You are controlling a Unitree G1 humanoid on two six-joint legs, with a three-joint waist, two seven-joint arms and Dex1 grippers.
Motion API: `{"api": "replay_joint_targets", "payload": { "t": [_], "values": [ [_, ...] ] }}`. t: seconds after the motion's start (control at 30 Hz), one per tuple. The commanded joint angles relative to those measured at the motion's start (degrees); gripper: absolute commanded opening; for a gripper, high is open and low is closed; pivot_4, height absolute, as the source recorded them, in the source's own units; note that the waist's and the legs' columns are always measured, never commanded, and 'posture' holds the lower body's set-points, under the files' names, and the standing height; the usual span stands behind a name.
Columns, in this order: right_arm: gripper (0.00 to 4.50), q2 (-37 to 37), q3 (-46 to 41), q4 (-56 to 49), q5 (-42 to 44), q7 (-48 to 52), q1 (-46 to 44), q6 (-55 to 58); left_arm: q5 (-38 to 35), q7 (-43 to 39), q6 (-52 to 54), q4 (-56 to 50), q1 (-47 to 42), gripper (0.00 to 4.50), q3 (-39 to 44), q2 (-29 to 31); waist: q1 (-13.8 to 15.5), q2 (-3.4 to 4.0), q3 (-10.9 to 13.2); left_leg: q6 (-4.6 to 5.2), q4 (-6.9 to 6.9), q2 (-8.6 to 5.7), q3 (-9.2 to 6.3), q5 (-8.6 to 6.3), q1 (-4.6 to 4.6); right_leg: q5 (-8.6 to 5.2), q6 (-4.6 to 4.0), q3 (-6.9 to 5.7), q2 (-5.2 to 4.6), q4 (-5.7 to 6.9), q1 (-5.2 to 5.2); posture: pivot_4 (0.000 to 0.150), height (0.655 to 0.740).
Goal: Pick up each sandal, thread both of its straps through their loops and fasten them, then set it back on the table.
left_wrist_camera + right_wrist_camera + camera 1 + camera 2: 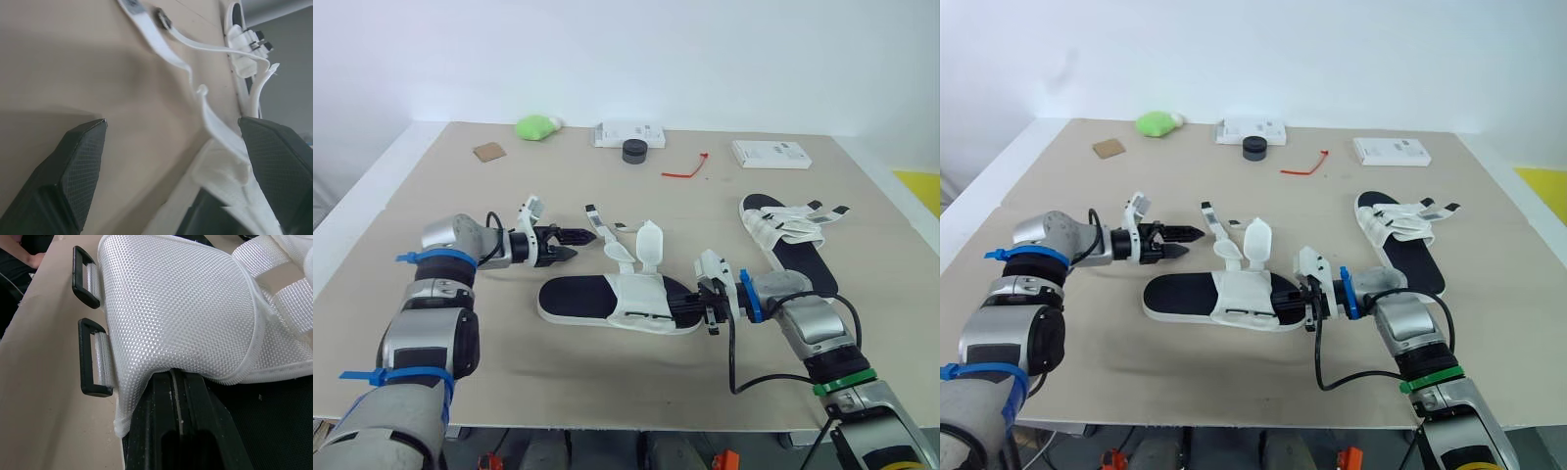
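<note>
- A green cloth (535,126) and a brown card (490,151) are lying at the worktop's (460,201) far edge.
- A black puck (634,151) is sitting just before a white box (628,130).
- A red tie (686,170) is lying near a second white box (771,153).

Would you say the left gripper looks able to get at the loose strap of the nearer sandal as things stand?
Probably yes. The left gripper is open and points towards the loose strap of the nearer sandal, which lies close ahead of its fingertips with nothing between them.

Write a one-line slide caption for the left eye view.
Left gripper open beside the loose strap of the near sandal; right gripper at its end; second sandal lies beyond.
</note>
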Motion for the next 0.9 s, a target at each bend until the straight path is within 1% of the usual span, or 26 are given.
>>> {"api": "replay_joint_targets", "payload": {
  "t": [0.03,0.2,0.3,0.5,0.7,0.83,0.87,0.9],
  "values": [
    [0.0,-0.1,2.3,2.3,-3.5,-2.1,2.5,1.9,0.0,1.2,0.8,1.5,-2.9,4.44,1.4,-2.5,0.0,0.0,0.0,0.0,0.0,0.0,0.0,0.0,0.0,0.0,0.0,0.0,0.0,0.0,0.01,0.15,0.74],
    [0.0,-0.1,2.2,1.9,-3.4,-2.3,2.5,2.1,1.3,4.5,-2.5,5.2,-4.2,4.44,2.6,-5.3,-0.1,-0.01,0.0,-0.03,-0.02,0.0,0.01,-0.02,0.0,-0.01,-0.01,0.01,0.0,0.0,0.0,0.15,0.74],
    [0.0,0.1,2.1,1.7,-3.3,-2.5,2.6,2.3,1.6,10.3,-8.7,10.1,-5.6,4.44,5.8,-7.2,0.0,-0.04,0.0,-0.04,-0.02,-0.01,0.01,-0.02,0.01,-0.01,-0.01,0.0,-0.01,0.0,0.01,0.15,0.74],
    [0.0,0.1,2.2,0.9,-3.0,-3.0,3.1,2.8,0.1,17.2,-15.2,15.5,-7.9,4.44,12.1,-8.2,-0.1,-0.06,0.0,-0.08,-0.02,-0.05,0.0,-0.05,0.06,0.04,0.07,0.0,-0.07,-0.01,0.0,0.15,0.74],
    [0.0,0.1,1.9,0.5,-2.8,-3.2,3.2,3.2,0.2,20.8,-18.6,17.5,-8.8,4.44,15.1,-9.2,-0.2,-0.06,0.0,-0.18,-0.02,-0.05,0.01,-0.05,0.06,0.04,0.06,0.0,-0.06,-0.01,0.01,0.15,0.74],
    [0.0,0.3,1.8,0.4,-2.7,-3.3,3.0,3.4,0.6,21.3,-19.2,17.9,-9.0,4.44,15.5,-10.0,-0.2,-0.06,0.0,-0.2,-0.02,-0.06,0.01,-0.05,0.06,0.03,0.06,0.0,-0.06,-0.01,0.01,0.15,0.74],
    [0.0,0.3,1.7,0.4,-2.7,-3.3,3.0,3.4,0.8,21.2,-19.1,17.9,-9.1,4.21,15.4,-10.2,-0.2,-0.06,0.0,-0.2,-0.02,-0.06,0.01,-0.05,0.07,0.03,0.06,0.0,-0.06,-0.01,0.01,0.15,0.74],
    [0.0,0.4,1.7,0.5,-2.7,-3.3,2.9,3.5,0.9,21.2,-19.1,17.9,-9.1,3.87,15.3,-10.4,-0.2,-0.06,0.0,-0.21,-0.02,-0.07,0.01,-0.06,0.06,0.03,0.06,0.0,-0.07,-0.01,0.01,0.15,0.74]
  ]
}}
